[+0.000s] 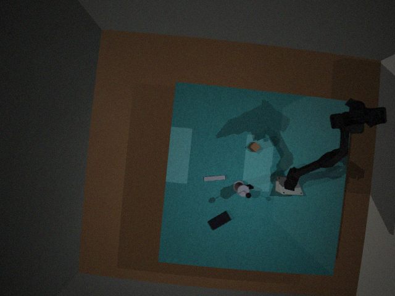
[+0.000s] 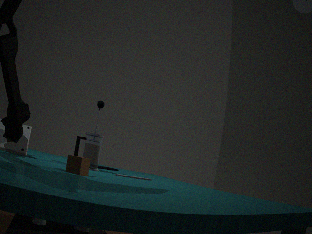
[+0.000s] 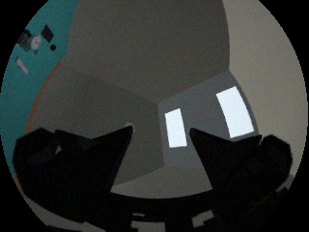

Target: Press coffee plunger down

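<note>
The coffee press stands upright on the teal table top. Its black plunger knob is high above the lid, on a long exposed thin rod. The black handle sticks out at the side of the glass. My gripper is open, with nothing between its fingertips. It is well away from the press, with the raised arm at the right in the top view, and it points towards the walls. The exterior view does not show the gripper.
An orange block, a pale flat bar and a dark flat block lie around the press. The arm's white base plate is on the handle's side of the press.
</note>
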Controlling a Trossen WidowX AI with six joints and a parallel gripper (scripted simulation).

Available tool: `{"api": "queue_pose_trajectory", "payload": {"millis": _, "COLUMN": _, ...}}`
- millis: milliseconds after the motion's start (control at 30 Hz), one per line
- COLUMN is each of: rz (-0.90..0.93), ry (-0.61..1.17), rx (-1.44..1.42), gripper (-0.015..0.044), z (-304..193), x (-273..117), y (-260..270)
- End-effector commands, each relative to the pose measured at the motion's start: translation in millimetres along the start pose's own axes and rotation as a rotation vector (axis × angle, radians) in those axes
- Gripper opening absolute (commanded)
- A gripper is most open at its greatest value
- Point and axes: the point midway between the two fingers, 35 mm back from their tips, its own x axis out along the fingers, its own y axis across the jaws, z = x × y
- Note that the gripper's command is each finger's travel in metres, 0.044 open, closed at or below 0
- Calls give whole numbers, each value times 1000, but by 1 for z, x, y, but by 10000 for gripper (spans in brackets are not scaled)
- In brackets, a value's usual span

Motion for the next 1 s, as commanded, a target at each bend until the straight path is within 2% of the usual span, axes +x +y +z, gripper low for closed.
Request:
{"api": "queue_pose_trajectory", "payload": {"millis": 0, "rz": -9, "ry": 3, "rx": 11, "gripper": 426, "z": -2, "x": 0, "y": 0}}
{"api": "queue_pose_trajectory", "payload": {"millis": 233, "rz": -232, "ry": 75, "rx": 346, "gripper": 440, "z": -49, "x": -7, "y": 19}}
{"api": "queue_pose_trajectory", "payload": {"millis": 533, "rz": -519, "ry": 223, "rx": 944, "gripper": 440, "z": -123, "x": 7, "y": 93}}
{"api": "queue_pose_trajectory", "payload": {"millis": 700, "rz": -584, "ry": 293, "rx": 1261, "gripper": 440, "z": -142, "x": 33, "y": 145}}
{"api": "queue_pose_trajectory", "payload": {"millis": 967, "rz": -536, "ry": 370, "rx": 1753, "gripper": 440, "z": -127, "x": 89, "y": 224}}
